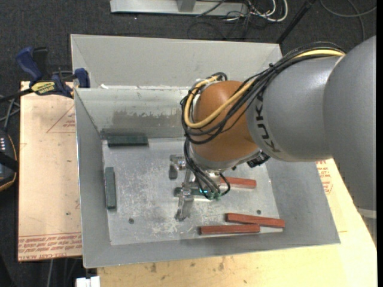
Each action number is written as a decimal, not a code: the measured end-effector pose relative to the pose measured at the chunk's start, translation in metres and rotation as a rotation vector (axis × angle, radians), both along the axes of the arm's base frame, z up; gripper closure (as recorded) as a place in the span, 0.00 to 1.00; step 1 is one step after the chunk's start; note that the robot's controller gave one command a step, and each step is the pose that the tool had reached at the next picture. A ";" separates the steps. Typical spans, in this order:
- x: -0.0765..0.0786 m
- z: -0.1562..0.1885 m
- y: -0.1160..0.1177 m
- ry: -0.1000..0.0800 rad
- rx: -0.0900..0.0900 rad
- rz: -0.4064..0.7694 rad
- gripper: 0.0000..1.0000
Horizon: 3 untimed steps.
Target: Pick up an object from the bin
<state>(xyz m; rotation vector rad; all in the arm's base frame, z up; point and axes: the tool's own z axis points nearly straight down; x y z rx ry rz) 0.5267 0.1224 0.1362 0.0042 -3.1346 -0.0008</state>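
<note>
While its fingers stand apart, empty, over bare floor at the bin's (pixel 139 223) centre, the claw (pixel 178 190) seems poised to close; nearest red bar (pixel 241 183) lies at 3 o'clock, untouched.

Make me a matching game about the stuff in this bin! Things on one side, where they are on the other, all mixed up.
Things:
1 hand
2 lone red stick
3 dark bar pointing sideways
4 dark bar pointing front to back

Places:
A left side of the bin floor
B middle of the bin floor
C by the back wall
D just right of the hand

Pairs: 1-B, 2-D, 3-C, 4-A
</note>
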 end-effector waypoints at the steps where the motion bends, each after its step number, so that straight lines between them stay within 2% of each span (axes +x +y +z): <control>1: 0.002 0.004 -0.001 -0.007 0.001 -0.003 0.00; 2: -0.004 -0.049 -0.045 -0.010 0.001 -0.087 0.00; 3: -0.003 -0.035 -0.064 -0.001 -0.001 -0.101 0.00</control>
